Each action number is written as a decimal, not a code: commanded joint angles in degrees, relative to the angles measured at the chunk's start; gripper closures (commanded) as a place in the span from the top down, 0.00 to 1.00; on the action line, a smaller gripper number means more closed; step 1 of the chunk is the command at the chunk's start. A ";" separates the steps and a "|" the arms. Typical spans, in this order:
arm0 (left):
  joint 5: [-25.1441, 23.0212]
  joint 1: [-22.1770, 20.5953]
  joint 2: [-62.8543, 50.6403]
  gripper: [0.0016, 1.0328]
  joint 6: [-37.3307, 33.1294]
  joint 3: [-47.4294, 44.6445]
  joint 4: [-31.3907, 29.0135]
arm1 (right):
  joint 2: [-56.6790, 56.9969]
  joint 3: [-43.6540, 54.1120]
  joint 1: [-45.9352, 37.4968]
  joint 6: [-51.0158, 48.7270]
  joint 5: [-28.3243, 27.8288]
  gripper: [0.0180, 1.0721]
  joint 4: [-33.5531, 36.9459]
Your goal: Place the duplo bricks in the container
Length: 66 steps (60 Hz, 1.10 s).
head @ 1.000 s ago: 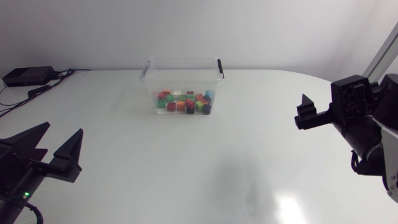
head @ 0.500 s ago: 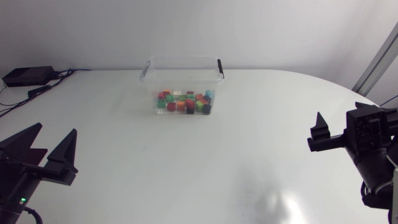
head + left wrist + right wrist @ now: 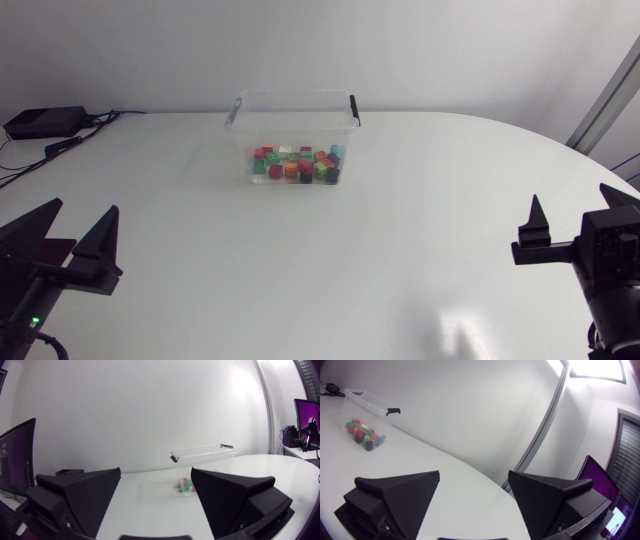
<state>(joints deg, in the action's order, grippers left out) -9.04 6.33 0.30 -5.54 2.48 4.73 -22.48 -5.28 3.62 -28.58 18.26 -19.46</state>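
As the right arm draws back over the last second, the right gripper [image 3: 575, 205] has travelled at nearly the same height to a position well apart from the container, on the container's right and on its near side. The left gripper [image 3: 82, 208] has barely moved and sits well apart from the container on its left and near side.

Jaw state:
- Left gripper: fingers spread wide, nothing between them.
- Right gripper: fingers spread wide, nothing between them.

Both wrist views confirm this. Through the gap between the fingers, the left shows only bare table, wall and the distant container, and the right only bare table and wall.

Location of the task items:
- The duplo bricks [image 3: 297, 165] lie in a mixed pile of red, green, orange and pale blue on the floor of the container.
- The container is clear-walled with a dark handle clip at each end. It has no lid on and has not shifted during the retreat.
- No brick is visible on the table around the container, on any side of it.

Assessment: with both grippers empty, the right arm backing away from the container, and no loose brick in sight, the placing work appears complete. The movement reads as a return to the rest posture rather than an approach to a further pick. No further grasp appears to be required, unless a brick lies hidden behind the container's far wall, which these views cannot rule out.
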 commanded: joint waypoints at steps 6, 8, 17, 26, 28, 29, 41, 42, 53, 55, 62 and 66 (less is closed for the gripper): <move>1.22 0.35 0.50 0.95 1.67 -1.95 0.01 | 4.11 2.82 -0.72 -0.16 0.28 0.96 2.06; 1.43 0.33 0.48 0.95 1.83 -1.88 -0.07 | 5.29 3.20 -0.77 0.50 -0.03 0.96 2.87; 2.60 -0.70 0.36 0.95 2.40 -1.97 -0.78 | 7.93 3.52 -1.20 4.81 -2.83 0.96 5.42; 3.76 -1.71 0.24 0.95 2.96 -2.06 -1.49 | 10.55 3.84 -1.64 9.09 -5.61 0.96 7.95; 4.00 -1.92 0.22 0.95 3.08 -2.08 -1.64 | 11.09 3.90 -1.73 9.98 -6.19 0.96 8.48; 4.14 -2.04 0.21 0.95 3.15 -2.09 -1.72 | 11.40 3.94 -1.78 10.48 -6.51 0.96 8.77; 5.70 -3.41 0.05 0.95 3.91 -2.22 -2.68 | 14.93 4.37 -2.37 16.25 -10.26 0.96 12.18; 5.84 -3.53 0.03 0.95 3.98 -2.23 -2.77 | 15.25 4.41 -2.42 16.76 -10.59 0.96 12.48; 7.30 -4.81 -0.12 0.95 4.69 -2.34 -3.66 | 18.55 4.80 -2.97 22.15 -14.09 0.96 15.67; 7.56 -5.03 -0.14 0.95 4.82 -2.36 -3.82 | 19.13 4.87 -3.06 23.11 -14.71 0.96 16.23; 8.47 -5.83 -0.24 0.95 5.26 -2.44 -4.38 | 21.19 5.12 -3.40 26.46 -16.89 0.96 18.21; 9.00 -6.29 -0.29 0.95 5.52 -2.48 -4.71 | 22.40 5.27 -3.60 28.44 -18.17 0.96 19.38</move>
<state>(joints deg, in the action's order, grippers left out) -0.84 0.75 0.34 -1.45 1.52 0.25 -1.50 -1.67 0.51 -4.10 1.19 -1.34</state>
